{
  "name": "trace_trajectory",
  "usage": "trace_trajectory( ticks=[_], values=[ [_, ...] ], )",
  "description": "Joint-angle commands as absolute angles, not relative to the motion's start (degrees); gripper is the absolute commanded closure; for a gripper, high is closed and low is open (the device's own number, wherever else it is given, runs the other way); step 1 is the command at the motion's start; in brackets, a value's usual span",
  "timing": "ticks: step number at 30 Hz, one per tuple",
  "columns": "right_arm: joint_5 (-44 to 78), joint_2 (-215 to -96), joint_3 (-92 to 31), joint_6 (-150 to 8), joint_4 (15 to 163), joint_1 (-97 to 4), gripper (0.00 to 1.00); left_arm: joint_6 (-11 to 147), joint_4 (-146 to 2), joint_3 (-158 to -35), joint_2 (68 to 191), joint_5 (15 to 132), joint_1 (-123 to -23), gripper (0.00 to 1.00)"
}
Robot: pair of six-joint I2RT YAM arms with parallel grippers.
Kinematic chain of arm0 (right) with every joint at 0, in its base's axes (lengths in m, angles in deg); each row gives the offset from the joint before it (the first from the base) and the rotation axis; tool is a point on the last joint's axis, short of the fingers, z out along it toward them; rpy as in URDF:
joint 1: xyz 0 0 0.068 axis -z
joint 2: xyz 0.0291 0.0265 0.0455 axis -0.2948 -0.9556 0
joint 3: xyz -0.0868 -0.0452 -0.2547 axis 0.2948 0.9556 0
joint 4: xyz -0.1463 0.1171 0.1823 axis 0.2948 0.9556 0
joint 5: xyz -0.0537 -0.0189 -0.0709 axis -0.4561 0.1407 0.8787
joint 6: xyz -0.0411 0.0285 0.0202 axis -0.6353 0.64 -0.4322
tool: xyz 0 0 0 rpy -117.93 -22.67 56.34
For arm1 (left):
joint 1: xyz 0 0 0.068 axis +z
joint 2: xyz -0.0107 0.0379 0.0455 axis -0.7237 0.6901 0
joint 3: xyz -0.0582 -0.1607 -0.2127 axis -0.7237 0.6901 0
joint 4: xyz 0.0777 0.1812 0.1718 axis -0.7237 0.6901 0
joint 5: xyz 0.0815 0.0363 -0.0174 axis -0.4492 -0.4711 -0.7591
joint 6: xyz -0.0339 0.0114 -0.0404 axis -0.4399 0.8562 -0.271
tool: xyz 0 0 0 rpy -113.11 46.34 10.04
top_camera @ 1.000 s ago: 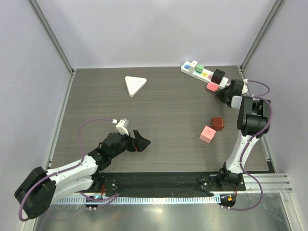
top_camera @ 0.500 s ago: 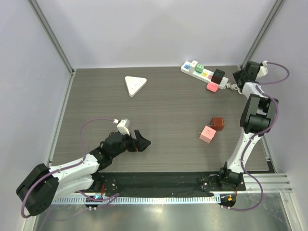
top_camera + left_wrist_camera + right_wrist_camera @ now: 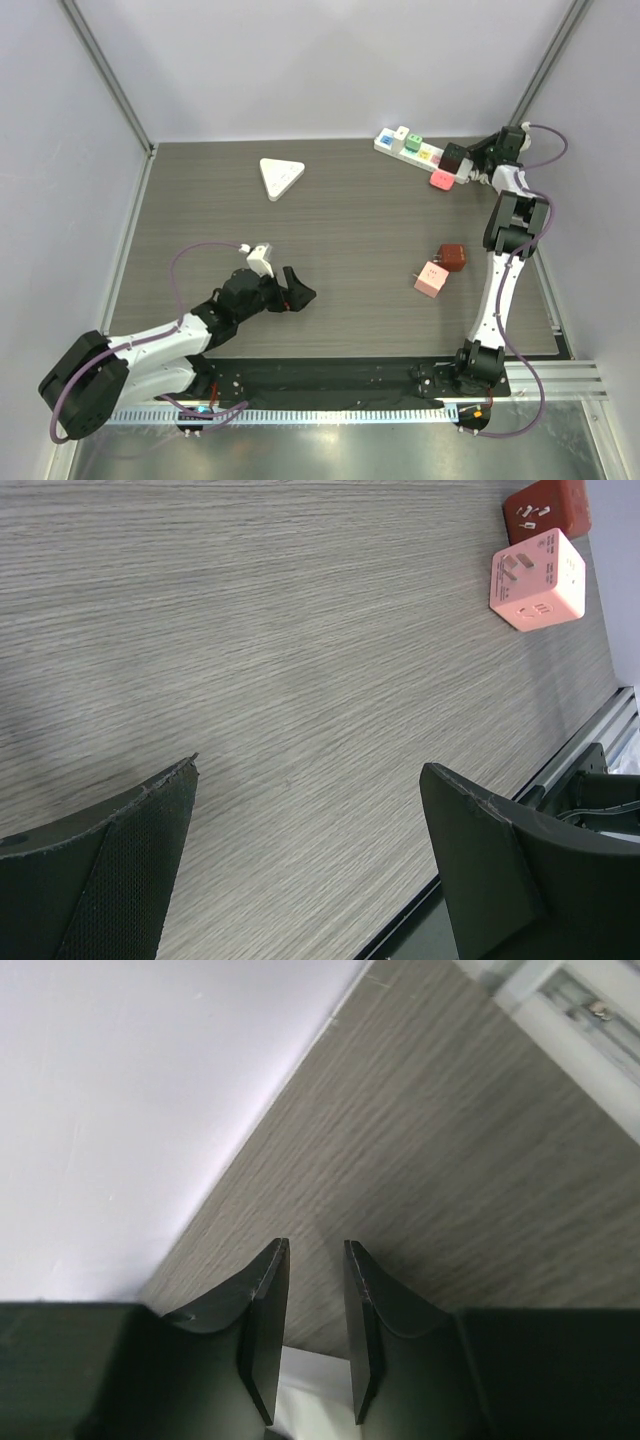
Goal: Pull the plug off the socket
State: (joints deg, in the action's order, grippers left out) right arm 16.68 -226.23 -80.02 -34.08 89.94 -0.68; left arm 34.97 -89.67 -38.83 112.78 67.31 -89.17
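The robot has two arms. The left arm point(image 3: 150, 348) is made of white tubes with big black round joints. The right arm point(image 3: 497, 295) looks just the same. A thin purple cable point(image 3: 205, 247) loops beside the left arm, and another purple cable point(image 3: 556, 133) curls by the right arm. A little white box point(image 3: 261, 259) sits on the left wrist. The left pincer point(image 3: 308, 768) has two black fingers point(image 3: 110, 875), and one has a face of tiny dots like a net. The right pincer point(image 3: 315, 1245) has two dark, smooth fingers point(image 3: 262, 1330) with curved backs and thin tips. Both arms grow out of a long black plate point(image 3: 330, 378).
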Motion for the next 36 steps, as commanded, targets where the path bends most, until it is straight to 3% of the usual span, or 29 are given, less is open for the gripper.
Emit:
trace_trajectory(
  ticks=[1,14,24,36],
  values=[
    [9.9,-228.25,-84.39,-34.17,90.66,-1.15,0.66,36.33,-90.25,-41.03,113.52,66.28,-89.52,0.07],
    [-12.49,-229.93,-84.12,-42.59,91.36,-3.69,0.67,36.24,-89.81,-41.29,113.78,66.1,-89.6,0.07],
    [-23.14,-227.73,-75.96,-40.15,89.52,-8.61,0.67,36.06,-89.64,-41.03,113.17,65.93,-89.52,0.07],
    [-28.86,-219.38,-53.28,-21.53,57.4,-17.05,0.67,39.05,-88.93,-45.59,114.04,68.56,-89.52,0.07]
  ],
)
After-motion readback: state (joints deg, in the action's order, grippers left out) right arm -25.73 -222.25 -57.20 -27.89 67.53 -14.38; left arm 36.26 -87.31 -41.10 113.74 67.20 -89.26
